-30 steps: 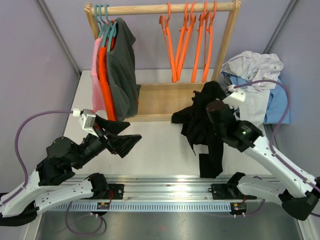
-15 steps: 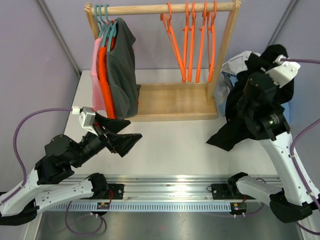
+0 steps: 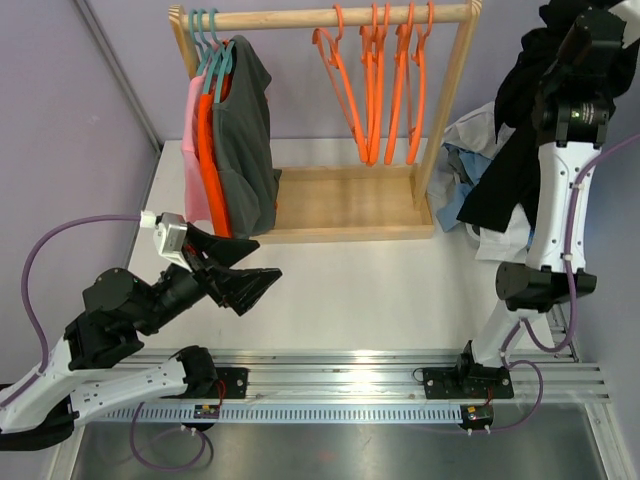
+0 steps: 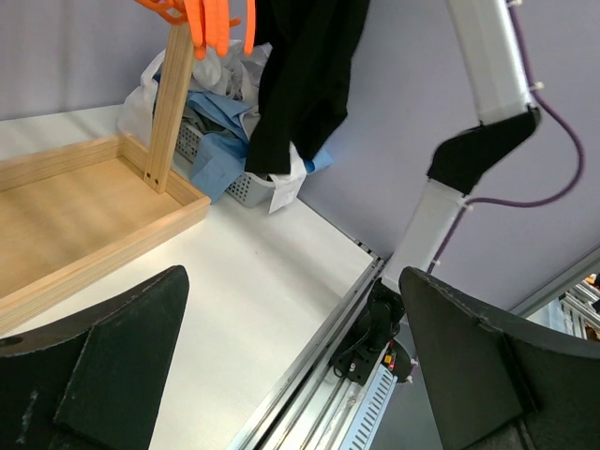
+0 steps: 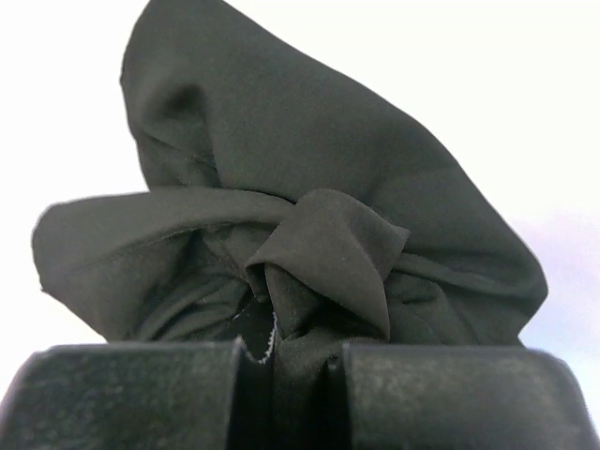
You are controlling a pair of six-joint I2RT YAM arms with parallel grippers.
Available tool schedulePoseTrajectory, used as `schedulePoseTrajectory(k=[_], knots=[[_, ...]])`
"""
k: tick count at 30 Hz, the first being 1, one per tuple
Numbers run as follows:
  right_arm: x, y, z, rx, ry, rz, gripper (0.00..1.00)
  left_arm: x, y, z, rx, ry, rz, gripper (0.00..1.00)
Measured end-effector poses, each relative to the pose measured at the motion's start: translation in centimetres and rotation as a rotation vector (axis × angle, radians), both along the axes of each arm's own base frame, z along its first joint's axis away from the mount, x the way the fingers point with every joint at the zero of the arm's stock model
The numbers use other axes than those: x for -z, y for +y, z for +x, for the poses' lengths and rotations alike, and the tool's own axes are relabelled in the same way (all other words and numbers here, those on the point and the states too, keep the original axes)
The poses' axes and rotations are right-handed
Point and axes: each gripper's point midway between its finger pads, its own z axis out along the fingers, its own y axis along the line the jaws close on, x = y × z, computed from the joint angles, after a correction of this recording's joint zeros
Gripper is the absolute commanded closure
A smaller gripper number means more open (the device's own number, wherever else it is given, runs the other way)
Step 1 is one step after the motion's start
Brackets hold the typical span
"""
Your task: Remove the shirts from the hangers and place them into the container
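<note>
Three shirts [image 3: 240, 150] hung; black shirt [image 3: 505, 180] in right claw [image 5: 286, 380]

- Top external looks down from above on the wooden rack [image 3: 340, 200].
- Left wrist, low, faces the rack's right post; both views show the black shirt [image 4: 309, 84] beyond it.
- Right wrist: tight on that shirt.

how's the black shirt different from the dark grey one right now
The black fabric shirt is off any hanger, bunched in the shut right end effector; the dark grey fabric shirt hangs on a teal plastic hanger. The black shirt dangles by the white basket container at right; the grey shirt sits at the wooden rail's left end. Both are dark and hang downward.
</note>
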Motion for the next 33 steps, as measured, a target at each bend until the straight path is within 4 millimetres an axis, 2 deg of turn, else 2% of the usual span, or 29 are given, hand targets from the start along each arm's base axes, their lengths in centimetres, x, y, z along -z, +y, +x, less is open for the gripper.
schedulePoseTrajectory(k=[3,6,10,13,15,17,20,22,23,25,27,28,29,30,31,33], knots=[[-2.2,1.0,3.0,-0.101,-0.074,-0.046,1.00,-0.6,0.4,-0.2,-0.002,-0.007,-0.006,0.01],[-5.3,1.8,4.2,-0.168,-0.192,-0.110,1.00,-0.8,0.7,-0.1,-0.012,-0.007,-0.008,0.01],[-10.2,1.8,3.0,-0.184,-0.369,-0.193,1.00,-0.4,0.8,0.1,-0.026,0.002,0.006,0.01],[-12.3,1.0,2.1,-0.158,-0.465,-0.226,1.00,-0.3,0.9,0.2,-0.032,0.004,0.009,0.01],[-11.7,0.2,2.7,-0.139,-0.467,-0.232,1.00,-0.3,0.9,0.2,-0.035,0.006,0.012,0.01],[-9.4,-0.9,4.3,-0.122,-0.424,-0.224,1.00,-0.2,0.9,0.3,-0.038,0.007,0.013,0.01],[-2.5,-3.1,9.4,-0.098,-0.276,-0.176,1.00,-0.1,0.9,0.4,-0.044,0.009,0.014,0.01],[4.7,-4.7,13.6,-0.095,-0.125,-0.115,1.00,0.0,0.9,0.5,-0.050,0.011,0.017,0.01],[9.0,-5.5,15.4,-0.093,-0.035,-0.077,1.00,0.1,0.9,0.6,-0.053,0.012,0.019,0.01],[17.9,-6.3,17.6,-0.088,0.148,0.006,1.00,0.4,0.8,0.7,-0.057,0.015,0.024,0.01],[27.9,-6.5,17.7,-0.079,0.350,0.112,1.00,0.6,0.8,0.8,-0.058,0.018,0.028,0.01],[32.5,-6.3,16.8,-0.070,0.445,0.171,1.00,0.7,0.7,0.8,-0.058,0.019,0.030,0.01],[36.3,-5.9,15.8,-0.061,0.519,0.223,1.00,0.7,0.7,0.8,-0.058,0.020,0.032,0.01],[39.2,-5.6,14.9,-0.049,0.562,0.270,1.00,0.8,0.6,0.9,-0.058,0.021,0.035,0.01],[41.0,-5.3,14.3,-0.038,0.576,0.307,1.00,0.9,0.5,0.9,-0.058,0.023,0.039,0.01],[41.9,-4.9,13.6,-0.022,0.559,0.358,1.00,1.1,0.3,1.0,-0.058,0.026,0.047,0.01]])
